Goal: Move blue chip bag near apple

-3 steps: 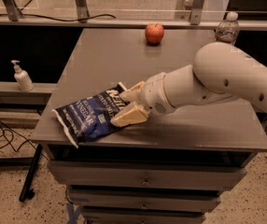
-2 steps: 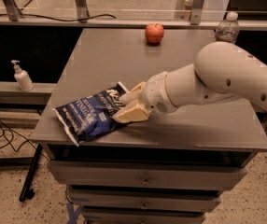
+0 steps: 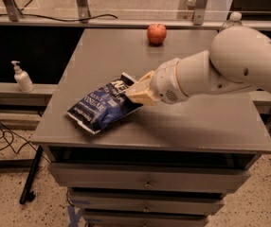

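The blue chip bag (image 3: 99,108), dark navy with white lettering, is held up at its right end over the near left part of the grey table (image 3: 192,122). My gripper (image 3: 137,93) is at the bag's right end, and its tan fingers (image 3: 142,96) are shut on that end. The white arm reaches in from the right. The apple (image 3: 157,33), small and red, stands near the table's far edge, well beyond the bag and apart from it.
A clear plastic water bottle (image 3: 231,21) stands at the table's far right corner, partly hidden behind my arm. A white soap dispenser (image 3: 22,77) stands on a low shelf to the left. Drawers are under the table. Cables lie on the floor at the left.
My gripper has moved a little to the right and away from the front edge, and the blue chip bag has moved with it.
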`<state>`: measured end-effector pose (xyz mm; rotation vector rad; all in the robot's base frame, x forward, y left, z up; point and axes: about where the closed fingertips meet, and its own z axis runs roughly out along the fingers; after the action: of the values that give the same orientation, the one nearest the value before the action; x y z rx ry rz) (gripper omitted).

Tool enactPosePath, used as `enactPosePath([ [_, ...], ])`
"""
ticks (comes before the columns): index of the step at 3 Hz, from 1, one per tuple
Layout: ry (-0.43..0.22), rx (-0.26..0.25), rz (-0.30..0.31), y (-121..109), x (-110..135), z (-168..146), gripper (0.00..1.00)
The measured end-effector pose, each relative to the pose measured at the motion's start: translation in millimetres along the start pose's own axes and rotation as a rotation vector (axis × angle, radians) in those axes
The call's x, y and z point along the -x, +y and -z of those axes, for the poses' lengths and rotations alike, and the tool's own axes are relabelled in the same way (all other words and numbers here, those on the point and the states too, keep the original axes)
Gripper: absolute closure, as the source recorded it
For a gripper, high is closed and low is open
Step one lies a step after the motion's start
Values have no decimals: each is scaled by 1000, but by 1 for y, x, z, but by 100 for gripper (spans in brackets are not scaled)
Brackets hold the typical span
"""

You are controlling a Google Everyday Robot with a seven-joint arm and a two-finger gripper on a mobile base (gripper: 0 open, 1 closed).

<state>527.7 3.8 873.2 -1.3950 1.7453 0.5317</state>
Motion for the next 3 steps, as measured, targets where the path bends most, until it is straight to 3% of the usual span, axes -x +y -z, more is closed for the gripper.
enactPosePath([
  [1, -10, -61, 1, -20, 11, 17, 100],
  [2, -30, -194, -59, -52, 5, 50, 100],
  [3, -30, -196, -58, -54, 5, 50, 100],
])
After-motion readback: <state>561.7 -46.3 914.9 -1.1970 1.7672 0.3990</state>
